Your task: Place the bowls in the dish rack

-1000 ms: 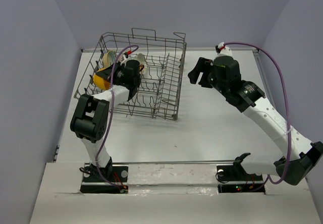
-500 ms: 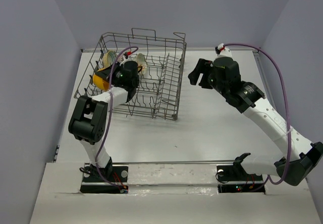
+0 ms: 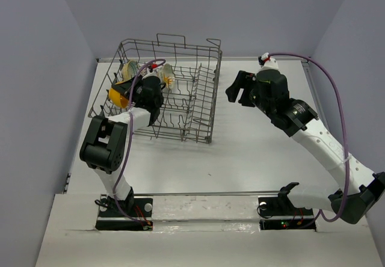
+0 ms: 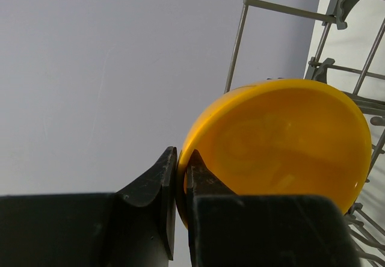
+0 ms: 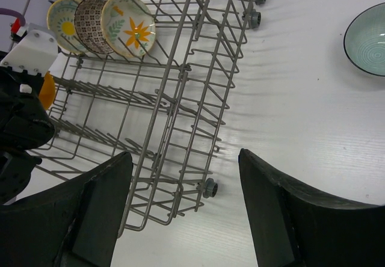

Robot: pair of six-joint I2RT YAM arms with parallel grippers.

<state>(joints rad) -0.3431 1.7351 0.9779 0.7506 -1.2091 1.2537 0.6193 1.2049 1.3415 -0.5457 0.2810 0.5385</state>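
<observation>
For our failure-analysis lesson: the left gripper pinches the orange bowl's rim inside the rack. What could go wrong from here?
The left gripper holds the orange bowl only by its thin rim, so it might pivot or slip. Released badly, it could strike the dish rack wires. The open right gripper, near the rack's side, might nudge it.

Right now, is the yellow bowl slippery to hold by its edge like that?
Probably a bit slippery: the yellow bowl looks smooth and shiny, and the left gripper pinches only its thin rim. It seems stiff: no bending shows under the pinch. On edge, it might roll if released.
</observation>
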